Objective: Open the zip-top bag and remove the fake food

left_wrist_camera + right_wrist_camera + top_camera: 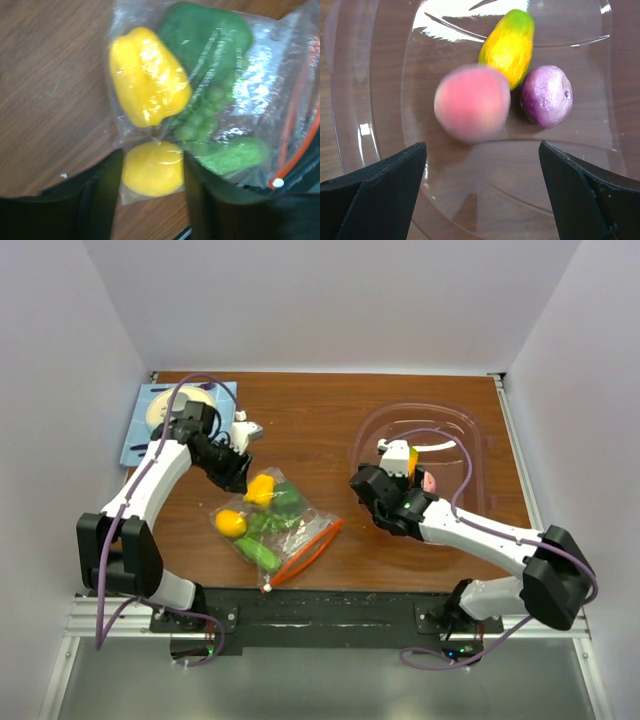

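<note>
Zip-top bag lies on the wood counter just ahead of the left arm's base. Its orange-red zip strip runs along the near right edge, with the white slider at the corner closest to the arms. Fake food shows through the clear film: a lemon, a yellow pepper, green grapes and two other green pieces. At the bag's far end the left arm reaches down and the left jaws stand partly apart. In the wrist view the lemon's corner of the bag sits between them, though whether they touch the film cannot be told. To the right, well apart from the bag, the right arm leans over the near rim of a pink-tinted clear tub, the right jaws spread wide and holding nothing. Inside the tub, close together, are a pink peach, blurred in the wrist view, a yellow-green mango and a purple piece. Farthest back, in the left corner, a blue mat carries pale round things.
</note>
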